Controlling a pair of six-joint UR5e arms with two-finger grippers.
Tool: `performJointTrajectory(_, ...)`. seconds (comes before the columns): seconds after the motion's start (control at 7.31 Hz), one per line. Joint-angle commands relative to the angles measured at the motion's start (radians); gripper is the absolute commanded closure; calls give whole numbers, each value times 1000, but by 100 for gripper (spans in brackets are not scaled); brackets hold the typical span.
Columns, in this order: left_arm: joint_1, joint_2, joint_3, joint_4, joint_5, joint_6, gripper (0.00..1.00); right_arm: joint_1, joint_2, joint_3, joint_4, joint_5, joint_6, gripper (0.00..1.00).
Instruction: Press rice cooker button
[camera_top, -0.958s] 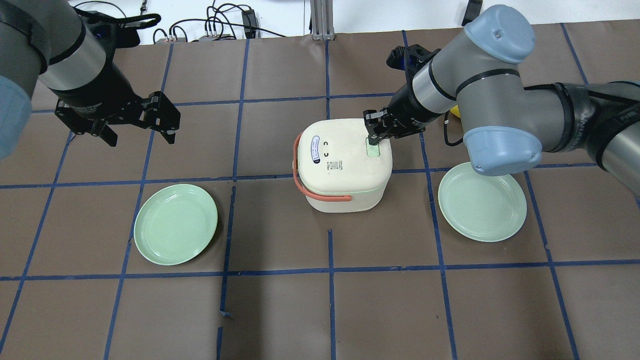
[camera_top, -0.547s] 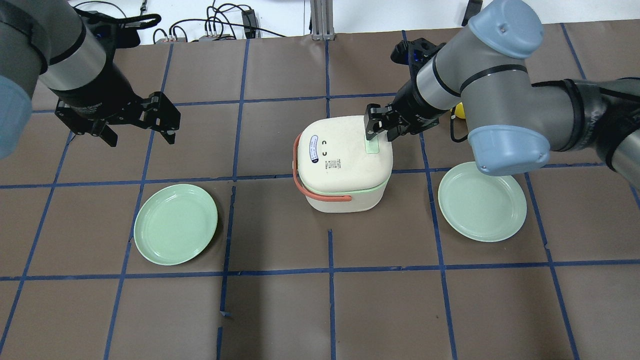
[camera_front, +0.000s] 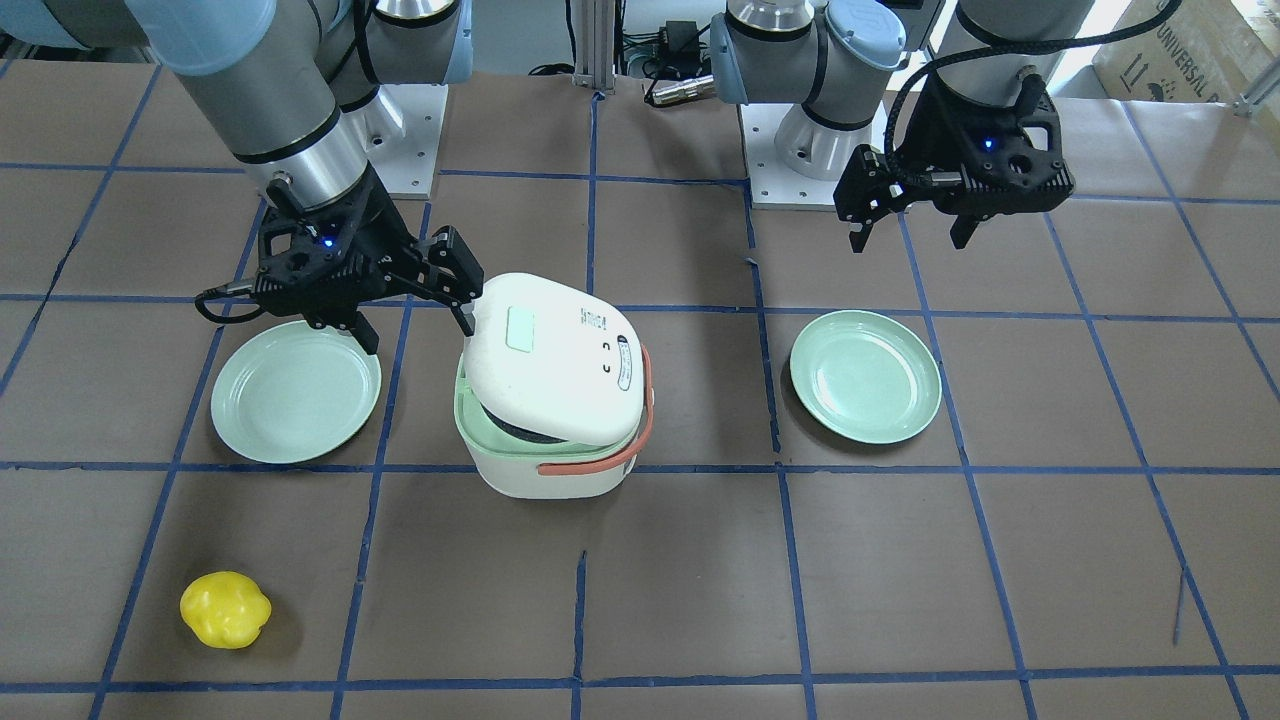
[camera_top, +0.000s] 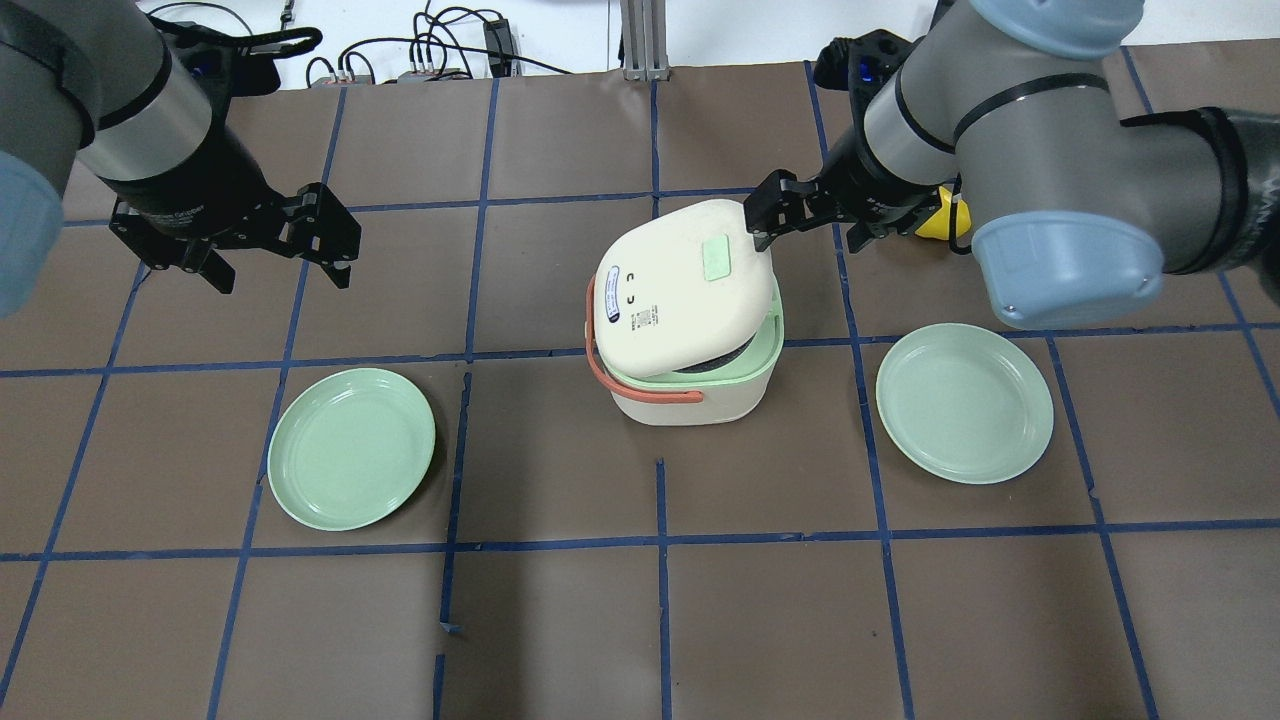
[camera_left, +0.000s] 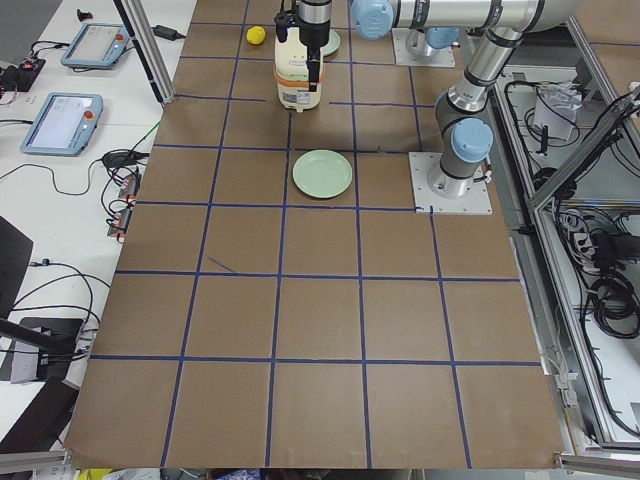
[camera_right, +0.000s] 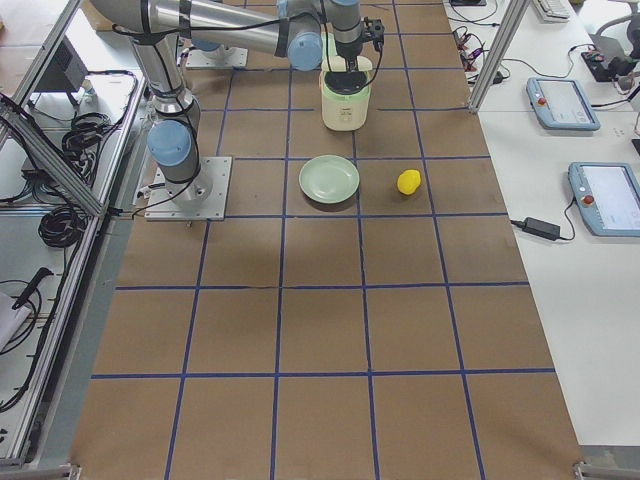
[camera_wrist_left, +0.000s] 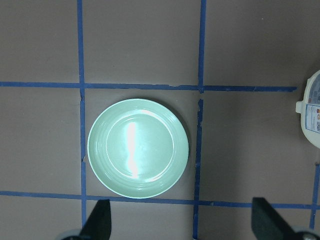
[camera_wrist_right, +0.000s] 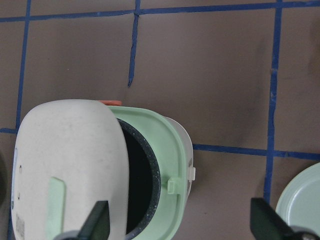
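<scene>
The white rice cooker (camera_top: 690, 400) with a green rim and an orange handle stands mid-table. Its lid (camera_top: 670, 300) is sprung open and tilted up, and the dark inner pot (camera_wrist_right: 137, 185) shows. The pale green button (camera_top: 718, 258) sits on the lid top, also in the front view (camera_front: 521, 328). My right gripper (camera_top: 812, 228) is open and empty, just behind the lid's raised edge and off the button; the right wrist view (camera_wrist_right: 180, 225) shows its fingers wide apart. My left gripper (camera_top: 280, 265) is open and empty, far left above the table.
A green plate (camera_top: 351, 447) lies left of the cooker, under my left gripper in its wrist view (camera_wrist_left: 138, 148). A second green plate (camera_top: 964, 403) lies to the right. A yellow toy (camera_front: 225, 608) lies beyond the right plate.
My right gripper has lifted off the button and drawn back to the right. The cooker lid has popped open and tilted up. The left arm has not moved.
</scene>
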Motion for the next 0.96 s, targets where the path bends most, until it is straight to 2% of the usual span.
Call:
performJointTrajectory(0.0,0,0,-2,0,0,0,0,-1,-17,-69,77,-50,57,0)
performJointTrajectory(0.14,0,0,0,0,0,0,0,-2,-27,-83,80,-86,91,0)
performJointTrajectory(0.27,0,0,0,1,0,0,0,-5,-41,-97,118,-111,152,0)
performJointTrajectory(0.55,0,0,0,1,0,0,0,-7,-46,-170,205,-203,160,0)
performJointTrajectory(0.68,0,0,0,1,0,0,0,-7,-44,-210,297,-211,162,0)
performJointTrajectory(0.82,0,0,0,1,0,0,0,-8,-43,-242,311,-214,160,0)
